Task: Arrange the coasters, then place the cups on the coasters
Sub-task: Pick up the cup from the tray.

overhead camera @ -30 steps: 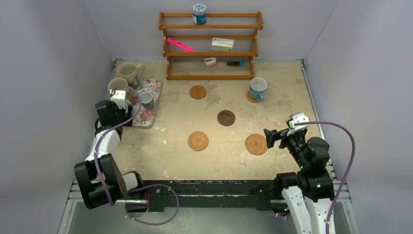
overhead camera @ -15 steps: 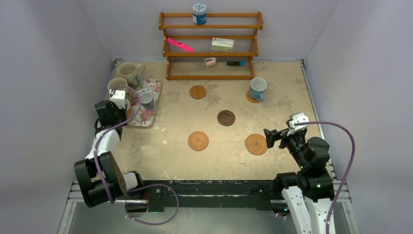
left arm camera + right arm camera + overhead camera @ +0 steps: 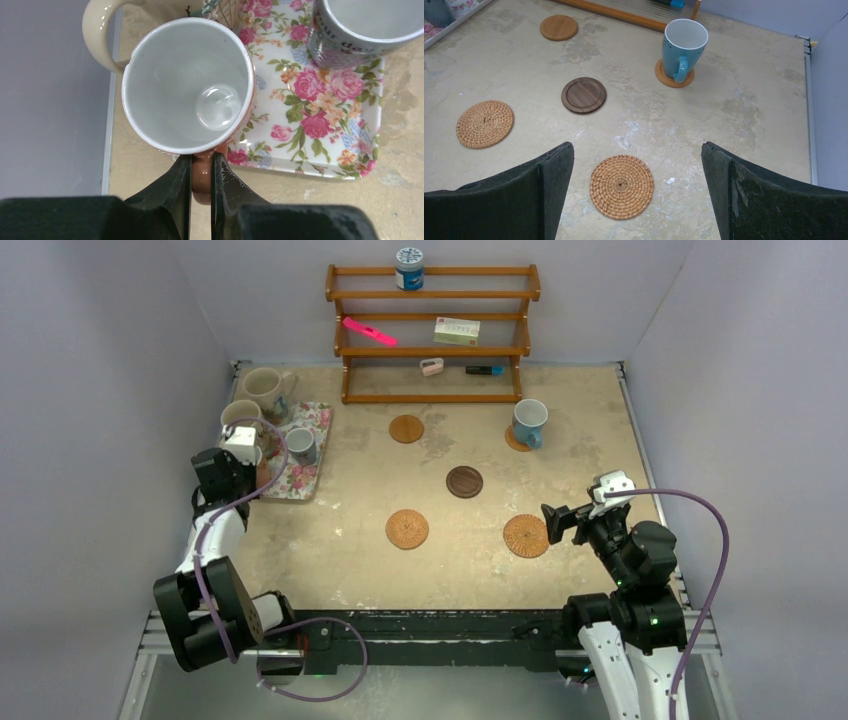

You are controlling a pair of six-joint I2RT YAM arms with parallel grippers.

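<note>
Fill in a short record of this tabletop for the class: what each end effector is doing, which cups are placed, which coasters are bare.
Left end effector: shut on the pinkish-brown handle of the white mug, at the floral tray's edge
Right end effector: open, empty, by the near woven coaster
Cups placed: blue mug on a tan coaster
Bare coasters: near woven coaster, left woven coaster, dark brown coaster, smooth wooden coaster

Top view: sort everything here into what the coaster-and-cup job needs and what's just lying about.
Job: smooth tan coaster, dark brown coaster, two woven coasters, fifth coaster under the blue mug; two cream mugs, grey mug, pink-handled mug.
Lying about: floral tray, wooden rack, canister, pink marker, small green-and-white box.
</note>
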